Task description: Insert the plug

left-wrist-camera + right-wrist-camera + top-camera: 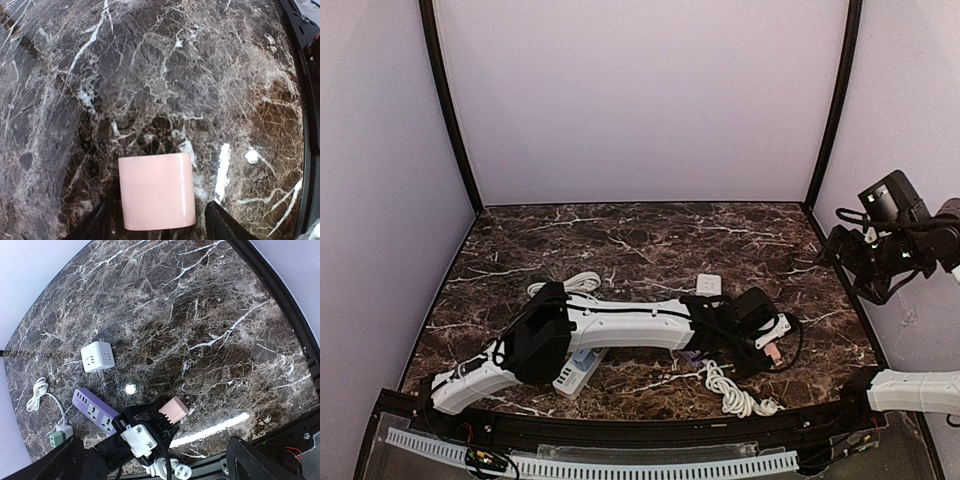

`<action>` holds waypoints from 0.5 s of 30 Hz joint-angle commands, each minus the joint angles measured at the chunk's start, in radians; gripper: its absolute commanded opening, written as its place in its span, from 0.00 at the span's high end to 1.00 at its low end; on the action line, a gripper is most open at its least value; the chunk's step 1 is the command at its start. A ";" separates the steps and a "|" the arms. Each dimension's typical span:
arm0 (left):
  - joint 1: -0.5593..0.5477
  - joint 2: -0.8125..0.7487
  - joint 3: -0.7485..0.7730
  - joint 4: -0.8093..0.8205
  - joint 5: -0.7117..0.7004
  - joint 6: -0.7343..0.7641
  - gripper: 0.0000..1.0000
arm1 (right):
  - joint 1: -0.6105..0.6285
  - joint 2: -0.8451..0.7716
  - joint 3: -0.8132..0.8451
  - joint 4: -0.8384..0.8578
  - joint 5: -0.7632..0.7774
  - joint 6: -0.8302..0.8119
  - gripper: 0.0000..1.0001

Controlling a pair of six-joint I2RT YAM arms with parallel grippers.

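The plug, a pink block, lay flat on the surface at about 4 o'clock from its centre, with the left arm reaching low across to it. The left jaws stood partly open astride it, one finger at its 9 o'clock side and the other at 3 o'clock. A gap of bare marble showed on each side, so nothing was gripped yet; that straddle looked meant to line up a pinch on the flat sides. In the right wrist view the strip lay just at 9 o'clock of the plug and the cube further off at 10 o'clock, both with sockets facing up; which was the target I could not tell. The right jaws were wide open and empty, with the right arm held high at the 3 o'clock edge, probably to stay clear and give its camera an overview. A loose cable coiled at 7 o'clock of the plug might snag a carry
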 commanded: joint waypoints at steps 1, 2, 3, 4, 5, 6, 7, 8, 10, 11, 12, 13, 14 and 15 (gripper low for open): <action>-0.003 0.007 0.023 -0.007 0.014 0.027 0.36 | -0.004 -0.012 -0.016 0.003 -0.008 -0.004 0.02; -0.003 0.009 0.023 -0.006 0.014 0.029 0.36 | -0.004 -0.012 -0.017 0.003 -0.010 -0.004 0.02; -0.003 0.011 0.023 -0.005 0.015 0.030 0.37 | -0.005 -0.012 -0.018 0.003 -0.011 -0.004 0.02; -0.003 0.012 0.024 -0.003 0.016 0.030 0.37 | -0.004 -0.013 -0.019 0.003 -0.013 -0.004 0.02; -0.003 0.015 0.024 0.000 0.015 0.030 0.38 | -0.005 -0.013 -0.021 0.003 -0.015 -0.004 0.02; -0.003 0.016 0.024 0.001 0.016 0.029 0.38 | -0.003 -0.014 -0.022 0.003 -0.014 -0.004 0.02; -0.003 0.018 0.025 0.005 0.016 0.028 0.39 | -0.004 -0.015 -0.023 0.003 -0.015 -0.004 0.02; -0.003 0.019 0.025 0.005 0.016 0.028 0.40 | -0.004 -0.015 -0.024 0.003 -0.015 -0.003 0.02; -0.003 0.022 0.026 0.009 0.018 0.026 0.42 | -0.005 -0.016 -0.026 0.003 -0.017 -0.004 0.02; -0.003 0.024 0.026 0.011 0.016 0.026 0.42 | -0.005 -0.017 -0.027 0.002 -0.017 -0.006 0.02; -0.003 0.026 0.026 0.012 0.015 0.025 0.43 | -0.004 -0.018 -0.028 0.001 -0.018 -0.005 0.02; -0.003 0.027 0.026 0.014 0.014 0.026 0.44 | -0.005 -0.019 -0.029 0.000 -0.020 -0.005 0.02; -0.003 0.029 0.027 0.015 0.013 0.026 0.44 | -0.004 -0.018 -0.029 0.000 -0.020 -0.005 0.02; -0.003 0.030 0.027 0.018 0.011 0.026 0.45 | -0.004 -0.019 -0.031 0.000 -0.021 -0.005 0.02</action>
